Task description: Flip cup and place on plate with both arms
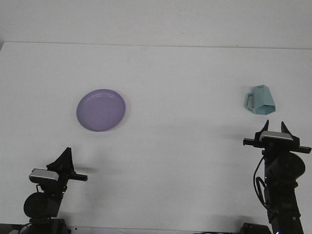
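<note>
A light teal faceted cup [260,100] lies on its side at the right of the white table, mouth toward the front, with its handle to the left. A round purple plate [101,109] lies at the left, with nothing on it. My right gripper [275,126] is raised just in front of the cup, a short gap below it, open with two separate fingertips showing and nothing between them. Low at the front left, my left gripper [67,151] has its fingers meeting in a single point, well in front of the plate.
The white table [185,146] runs back to a pale wall. The right arm's body [282,185] rises from the front right edge, and the left arm's base [43,202] sits at the front left.
</note>
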